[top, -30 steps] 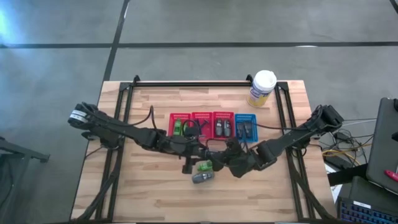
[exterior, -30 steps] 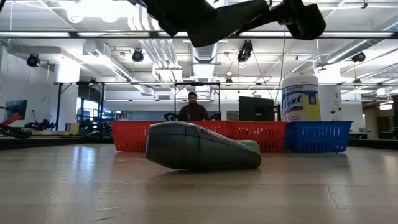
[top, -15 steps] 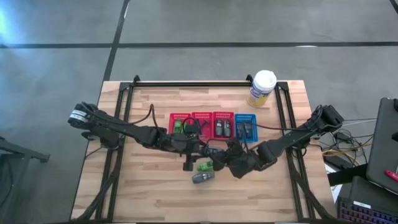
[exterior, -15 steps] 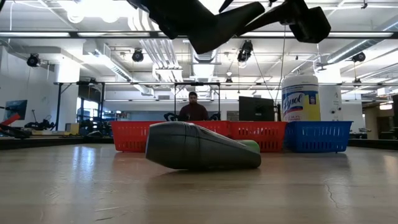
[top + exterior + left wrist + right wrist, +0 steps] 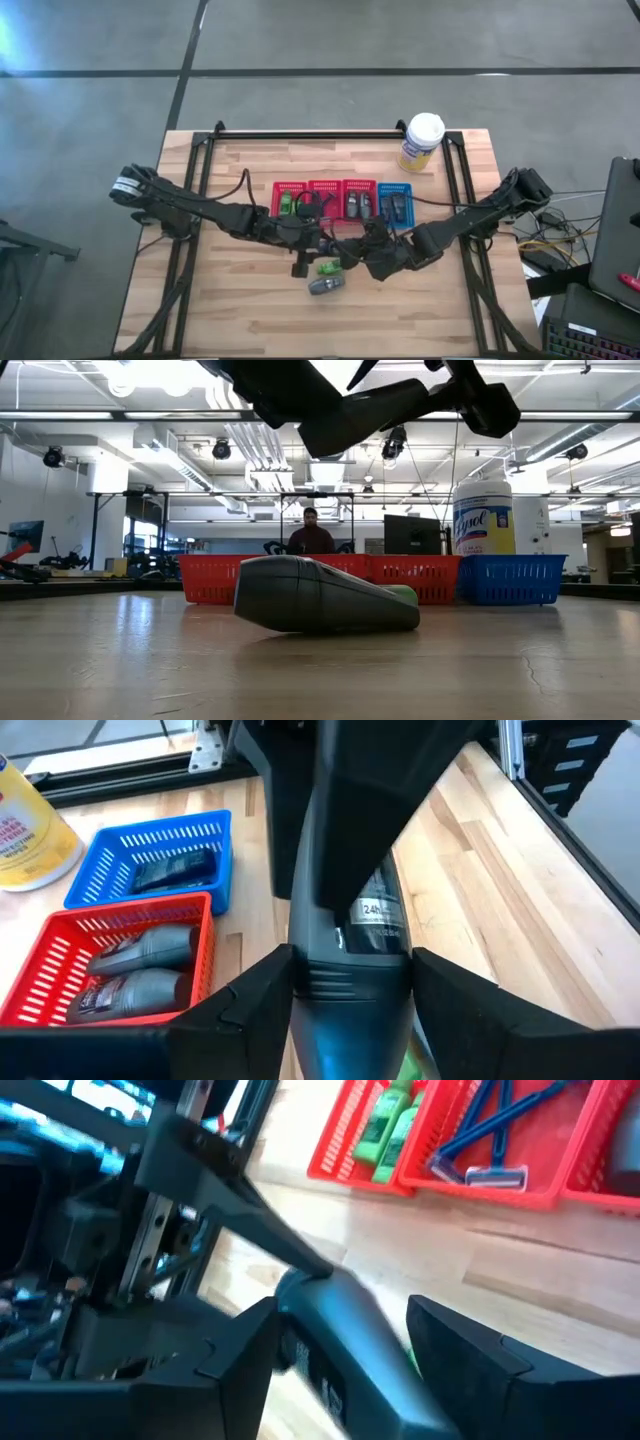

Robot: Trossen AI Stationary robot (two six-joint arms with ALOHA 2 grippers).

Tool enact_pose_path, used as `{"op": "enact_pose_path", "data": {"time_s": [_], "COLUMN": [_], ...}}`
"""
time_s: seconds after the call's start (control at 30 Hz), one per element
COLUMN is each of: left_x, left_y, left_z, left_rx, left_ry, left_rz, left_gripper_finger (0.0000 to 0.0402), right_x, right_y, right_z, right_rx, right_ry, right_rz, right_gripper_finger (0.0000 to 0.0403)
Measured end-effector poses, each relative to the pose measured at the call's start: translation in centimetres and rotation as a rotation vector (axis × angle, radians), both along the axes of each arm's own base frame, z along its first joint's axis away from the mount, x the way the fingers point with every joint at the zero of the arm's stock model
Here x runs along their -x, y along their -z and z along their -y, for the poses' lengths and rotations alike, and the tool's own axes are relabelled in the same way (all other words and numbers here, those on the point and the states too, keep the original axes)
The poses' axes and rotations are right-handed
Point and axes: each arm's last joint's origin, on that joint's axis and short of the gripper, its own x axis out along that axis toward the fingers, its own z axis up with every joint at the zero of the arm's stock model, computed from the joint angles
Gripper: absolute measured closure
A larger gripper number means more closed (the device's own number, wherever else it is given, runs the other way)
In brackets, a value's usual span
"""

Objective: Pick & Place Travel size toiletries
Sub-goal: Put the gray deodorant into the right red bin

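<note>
grey tube [image 5: 350,935] | gripped by both hands, seemingly | above mid-table

Overhead, table-level and wrist views share baskets [image 5: 340,200].

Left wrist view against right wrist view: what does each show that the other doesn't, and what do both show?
Only the left wrist view shows the blue basket with a dark item, the red basket of grey tubes and the yellow canister. Only the right wrist view shows green bottles and blue-handled razors in red baskets. Both show the dark grey tube between both grippers' fingers, above the wooden table.
</note>
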Motion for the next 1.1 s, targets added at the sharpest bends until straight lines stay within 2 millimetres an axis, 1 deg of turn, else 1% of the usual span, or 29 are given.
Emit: {"op": "enact_pose_path", "data": {"time_s": [0.17,0.33,0.43,0.57,0.63,0.7,0.8,0.87,0.9,0.93,1.0,1.1], "left_x": [0.1,-0.1,-0.1,0.1,0.4,1.1,2.3,3.2,3.4,3.6,3.9,4.1], "left_y": [0.4,0.3,0.6,2.1,3.1,4.5,7.2,8.8,9.3,9.5,9.8,9.8], "left_z": [-0.1,-0.6,-1.1,-1.8,-1.8,-1.6,-1.4,-1.6,-1.7,-1.7,-1.8,-1.6], "left_rx": [-0.009,-0.039,-0.054,-0.057,-0.029,0.027,0.099,0.129,0.146,0.161,0.163,0.161], "left_ry": [-0.015,-0.062,-0.081,-0.095,-0.089,-0.038,-0.045,-0.083,-0.102,-0.115,-0.123,-0.115], "left_rz": [-0.001,0.013,0.005,-0.041,-0.083,-0.14,-0.238,-0.29,-0.297,-0.295,-0.304,-0.308], "left_gripper_finger": [0.0237,0.0268,0.0289,0.0313,0.032,0.0322,0.0311,0.029,0.0278,0.0263,0.0234,0.0195], "right_x": [-0.1,0.3,0.6,1.0,1.1,0.9,-0.1,-1.0,-1.5,-2.0,-3.1,-4.6], "right_y": [0.1,0.5,1.1,3.1,4.2,4.9,5.0,4.4,4.1,3.7,3.6,4.2], "right_z": [0.0,0.0,0.0,0.2,0.0,-0.2,-0.8,-1.1,-1.1,-1.1,-0.9,-0.5], "right_rx": [-0.022,-0.041,-0.068,-0.096,-0.127,-0.155,-0.065,0.042,0.106,0.166,0.269,0.346], "right_ry": [-0.036,-0.034,-0.044,-0.04,-0.067,-0.106,-0.24,-0.338,-0.386,-0.434,-0.506,-0.555], "right_rz": [-0.016,-0.07,-0.1,-0.166,-0.216,-0.254,-0.286,-0.301,-0.318,-0.332,-0.384,-0.493], "right_gripper_finger": [0.0176,0.0165,0.0169,0.0196,0.0208,0.0213,0.021,0.0199,0.0192,0.0184,0.0166,0.0136]}}
